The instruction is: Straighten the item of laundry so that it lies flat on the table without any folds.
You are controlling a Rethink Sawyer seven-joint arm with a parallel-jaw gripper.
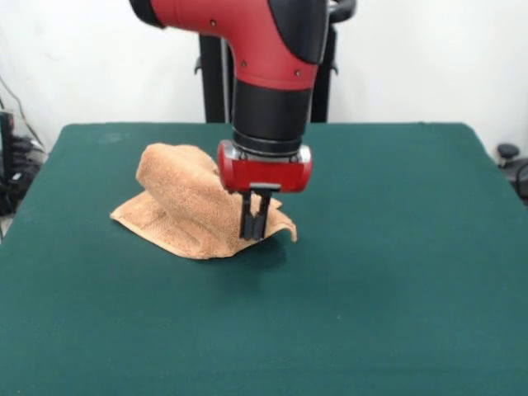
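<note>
The orange-tan terry towel [186,206] lies crumpled on the dark green table [396,272], left of centre. Its far part is bunched into a raised hump, and its near edge is spread low on the felt. The red and black arm comes down from above. My gripper [254,231] is over the towel's right end, and its two dark fingers are close together and hold nothing. The right corner of the towel curls up beside the fingers. No label shows.
The robot's black pedestal [216,82] stands behind the table's far edge. Dark gear sits off the table at the left [12,165] and right [511,161] edges. Green felt stretches wide to the right and front of the towel.
</note>
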